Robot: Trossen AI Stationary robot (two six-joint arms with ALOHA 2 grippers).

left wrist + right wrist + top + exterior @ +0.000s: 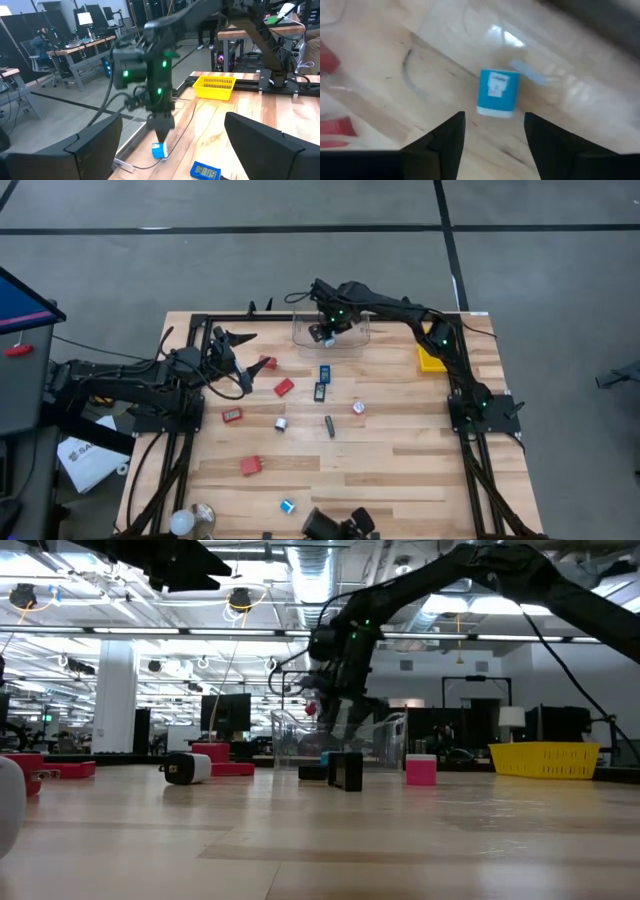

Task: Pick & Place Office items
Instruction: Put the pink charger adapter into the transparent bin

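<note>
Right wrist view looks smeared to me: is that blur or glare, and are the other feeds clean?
Right wrist view: motion blur over the wood, with the blue piece soft-edged and a bright glare patch on the clear tub. Low view: ceiling lights flare, and the right arm is backlit and dark. High view: even light, no glare. Left wrist view: its own fingers are out of focus.

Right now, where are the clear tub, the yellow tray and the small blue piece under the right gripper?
clear tub (355,340): high view, its near wall, right of the gripper.
yellow tray (431,360): high view, middle of its floor.
small blue piece (498,93): right wrist view, centre of its blue side.
</note>
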